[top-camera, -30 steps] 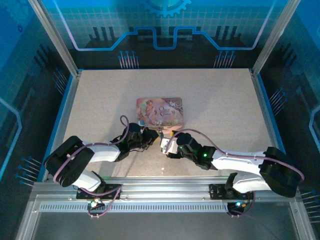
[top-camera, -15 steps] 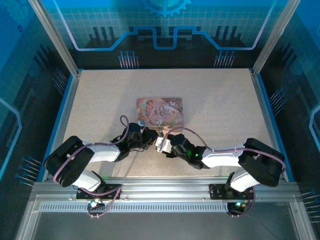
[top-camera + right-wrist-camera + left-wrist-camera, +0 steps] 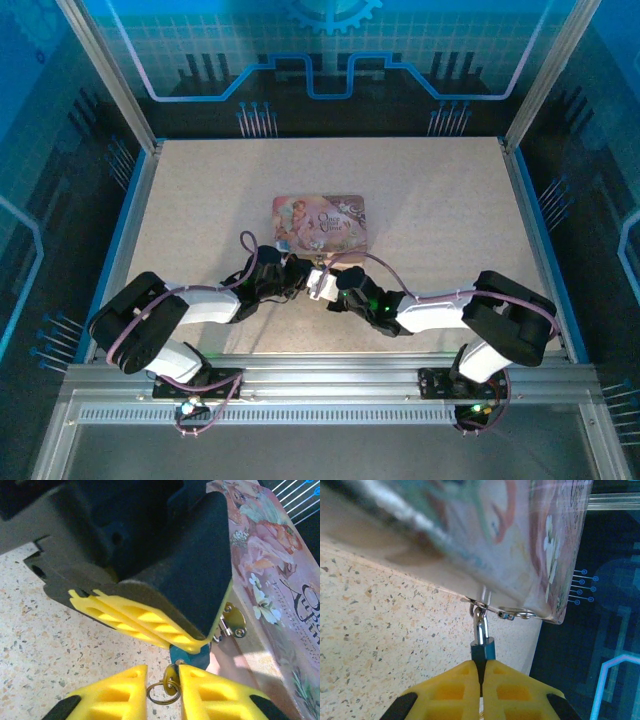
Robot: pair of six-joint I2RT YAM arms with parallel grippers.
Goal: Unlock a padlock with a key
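Pink box (image 3: 530,540) shut, contents hidden. Padlock (image 3: 483,649) hangs on its hasp (image 3: 492,610), body clamped in left gripper (image 3: 481,669). Right gripper (image 3: 163,670) flanks the key (image 3: 172,674) at the padlock's base; whether it pinches is unclear.

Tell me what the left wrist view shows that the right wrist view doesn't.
Left wrist: the shackle of the padlock hooked through a loop on the box edge. Right wrist: the key with its ring, at the padlock's bottom end, between the right gripper fingers. Both: the blue padlock pinched in the shut left gripper, the pink box, and the speckled table.
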